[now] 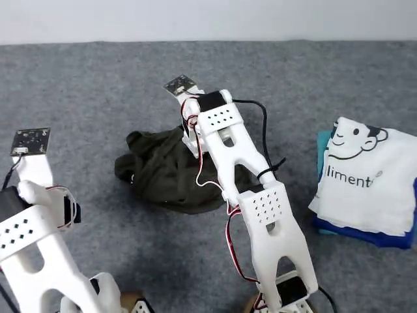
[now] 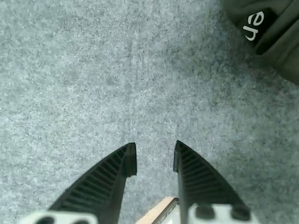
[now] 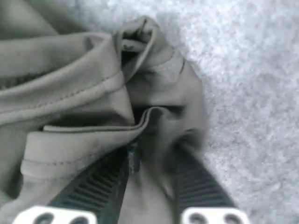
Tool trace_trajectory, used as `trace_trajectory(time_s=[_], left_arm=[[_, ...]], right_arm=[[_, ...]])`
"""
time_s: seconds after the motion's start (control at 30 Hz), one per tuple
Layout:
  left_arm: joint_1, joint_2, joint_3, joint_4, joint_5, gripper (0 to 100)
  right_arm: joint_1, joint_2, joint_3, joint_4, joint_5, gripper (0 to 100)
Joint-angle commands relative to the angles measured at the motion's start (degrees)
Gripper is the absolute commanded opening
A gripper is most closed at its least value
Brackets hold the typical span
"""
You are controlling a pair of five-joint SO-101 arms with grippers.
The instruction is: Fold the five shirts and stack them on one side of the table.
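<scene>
Surface: grey, carpet-like table covering [image 1: 98,78], nubby texture, spread across the whole working area.
Room: plain white wall [image 1: 208,19] along the far edge of the covering.
Near edge: small tan patches [image 1: 127,301] beside the arm bases, too little in sight to identify.
Olive-green shirt [image 1: 163,173]: crumpled in a loose heap near the table's middle, unfolded, with hems and seams turned up in several layers.
Shirt detail: black patch with white lettering [image 2: 257,25] on the side of the heap towards the left arm.
Right arm [image 1: 260,208]: stretched from the near edge diagonally over the heap, red and black wires trailing along it.
Right gripper [image 3: 154,156]: down at the far right edge of the olive-green shirt, clenched on a bunched fold, cloth filling the gap between the black ribbed fingers [image 3: 112,182].
Left arm [image 1: 32,228]: at the near left corner, well apart from the heap.
Left gripper [image 2: 155,151]: over bare grey covering, released, a narrow gap between the fingers, nothing held; corner of the olive-green shirt [image 2: 275,32] off to one side.
Stack: at the right side of the table, well apart from the heap.
Stack order: folded white shirt with a cartoon print [image 1: 368,182] on top, teal shirt [image 1: 322,147] showing at the far left corner, blue shirt [image 1: 384,236] showing along the near edge.
</scene>
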Motion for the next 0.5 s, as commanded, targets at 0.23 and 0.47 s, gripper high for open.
trace_trajectory(time_s=[0.23,0.47], left_arm=[[0.53,-1.41,-0.4,-0.88,-0.18,13],[0.53,-1.41,-0.13,-1.58,-0.18,13]], right_arm=[[2.59,-14.2,-0.7,10.24,5.1,1.7],[4.26,-14.55,-0.53,12.35,4.22,15.8]])
